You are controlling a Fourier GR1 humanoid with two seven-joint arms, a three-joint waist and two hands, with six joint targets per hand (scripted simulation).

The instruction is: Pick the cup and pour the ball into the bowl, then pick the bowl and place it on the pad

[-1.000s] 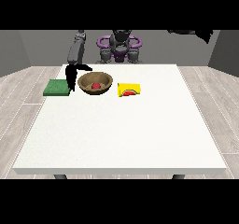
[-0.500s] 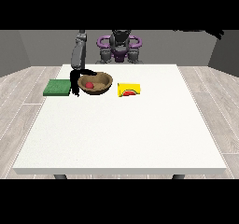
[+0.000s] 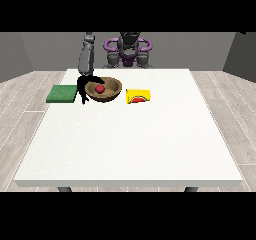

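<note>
Front view. The hand at the view's left [image 3: 84, 86], black and hanging from a grey forearm, sits at the near-left rim of the bowl [image 3: 104, 90]; a dark finger or thumb reaches over the rim toward the inside while the other fingers drop down outside the wall, so the hand reads as pinching the bowl's edge. The bowl is round, brown, wood-like, with a thick wall and a shallow curved hollow; whether its base touches the table [image 3: 130, 144] or is just off it, cannot tell. Inside the hollow, just to the right of the hand, lies the ball [image 3: 100, 88]: small, red, smooth, spherical. Directly to the left of the hand, on the side away from the bowl, lies the pad [image 3: 63, 93]: flat, green, rectangular, matte, close to the table's left edge. The hand's lower fingers fall between pad and bowl. Farther right of the hand, beyond the bowl and just beside it, lies the cup [image 3: 138, 96]: yellow, on its side, with a dark red half-round showing at its near face. The table top is white, flat, matte, square-cornered. The other hand shows only as a tiny black tip at the view's top right edge; the robot's torso [image 3: 128, 50], grey with purple rings, stands behind the bowl.
</note>
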